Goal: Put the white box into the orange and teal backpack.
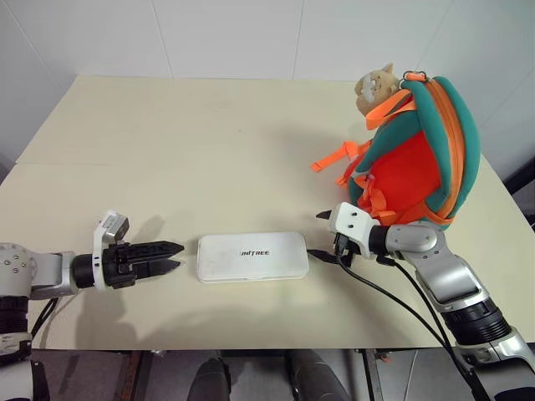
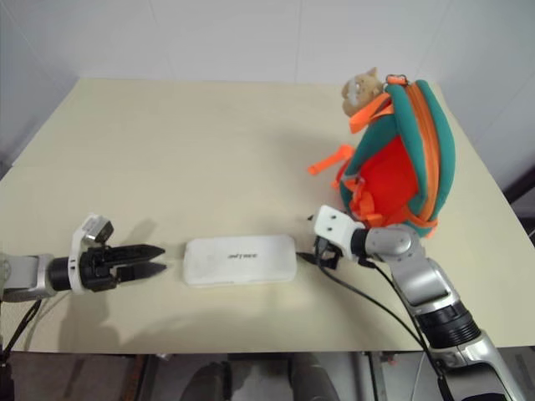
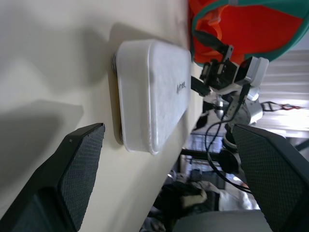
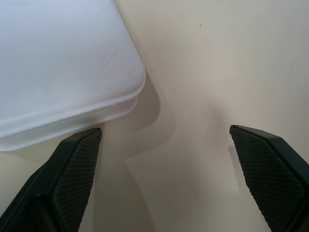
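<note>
Left eye view: flat white rectangular box with rounded corners and small dark lettering lies on the cream tabletop near its front edge, between the two grippers.
Backpack: bright orange fabric backpack with teal trim, orange webbing and a tan plush animal head stands upright at the table's right side, behind the right gripper and apart from the box.
Left gripper: left gripper hangs level just beside the box's left end, jaws apart, not touching it.
Right gripper: right gripper sits just beside the box's right end, jaws spread wide; the right wrist view has the box's rounded corner near one finger with nothing between the fingers.
Step in hand: judged as lining up both grippers at the box's ends; the box is not yet gripped or lifted.
Next move calls for: closing in on the short ends evenly so the box does not slide, then raising it toward the backpack.
Hard to make out: whether the backpack's zip is open; its opening is not visible from here.
</note>
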Available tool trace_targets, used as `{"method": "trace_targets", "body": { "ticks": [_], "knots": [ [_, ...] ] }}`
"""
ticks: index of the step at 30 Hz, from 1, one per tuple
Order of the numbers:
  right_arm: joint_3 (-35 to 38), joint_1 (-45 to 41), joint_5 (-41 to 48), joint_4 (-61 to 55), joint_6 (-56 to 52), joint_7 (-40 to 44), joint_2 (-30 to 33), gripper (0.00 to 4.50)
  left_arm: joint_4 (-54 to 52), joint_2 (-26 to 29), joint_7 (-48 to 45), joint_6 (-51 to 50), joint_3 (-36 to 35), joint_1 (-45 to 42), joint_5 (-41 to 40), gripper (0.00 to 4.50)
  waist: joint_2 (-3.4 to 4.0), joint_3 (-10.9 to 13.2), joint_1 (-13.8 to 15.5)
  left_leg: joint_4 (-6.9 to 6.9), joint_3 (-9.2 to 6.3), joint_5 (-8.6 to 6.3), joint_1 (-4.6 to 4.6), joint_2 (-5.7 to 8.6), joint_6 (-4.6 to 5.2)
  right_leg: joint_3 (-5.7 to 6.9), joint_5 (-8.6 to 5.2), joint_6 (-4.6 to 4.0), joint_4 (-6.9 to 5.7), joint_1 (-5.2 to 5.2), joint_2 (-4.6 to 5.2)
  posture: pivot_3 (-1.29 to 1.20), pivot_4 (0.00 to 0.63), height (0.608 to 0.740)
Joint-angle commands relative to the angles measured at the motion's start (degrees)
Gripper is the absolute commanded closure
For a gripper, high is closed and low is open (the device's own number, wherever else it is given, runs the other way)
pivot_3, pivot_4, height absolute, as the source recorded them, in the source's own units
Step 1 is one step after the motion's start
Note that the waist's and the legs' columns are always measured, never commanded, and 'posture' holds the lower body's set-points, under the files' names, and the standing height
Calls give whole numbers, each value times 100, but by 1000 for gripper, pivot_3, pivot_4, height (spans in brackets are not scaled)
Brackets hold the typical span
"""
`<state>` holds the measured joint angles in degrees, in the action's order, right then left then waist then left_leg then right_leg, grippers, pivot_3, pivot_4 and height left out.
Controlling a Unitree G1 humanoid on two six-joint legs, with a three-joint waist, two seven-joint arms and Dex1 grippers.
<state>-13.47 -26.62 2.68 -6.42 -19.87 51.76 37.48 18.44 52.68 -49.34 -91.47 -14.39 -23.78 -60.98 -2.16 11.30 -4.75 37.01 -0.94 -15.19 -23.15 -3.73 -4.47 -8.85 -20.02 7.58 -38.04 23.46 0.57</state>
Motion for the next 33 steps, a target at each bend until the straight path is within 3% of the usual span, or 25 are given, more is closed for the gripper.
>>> {"method": "trace_targets", "body": {
  "ticks": [1,15,33],
  "knots": [
    [102,-87,13,-116,109,26,16,0,-46,75,-479,229,266,-99,162,23,0,0,-1,0,0,0,0,0,0,0,0,0,0,0,0,0,150,740],
    [170,15,40,-315,-35,10,86,0,469,-289,-1315,948,933,-559,885,23,0,0,14,1,1,0,-1,1,0,0,0,0,0,0,0,0,150,740],
    [215,162,46,-522,-144,-67,99,0,323,-750,-1626,892,1527,-811,1305,23,1,-1,108,8,0,0,1,2,1,-1,0,1,-1,-6,0,0,150,740]
  ]
}}
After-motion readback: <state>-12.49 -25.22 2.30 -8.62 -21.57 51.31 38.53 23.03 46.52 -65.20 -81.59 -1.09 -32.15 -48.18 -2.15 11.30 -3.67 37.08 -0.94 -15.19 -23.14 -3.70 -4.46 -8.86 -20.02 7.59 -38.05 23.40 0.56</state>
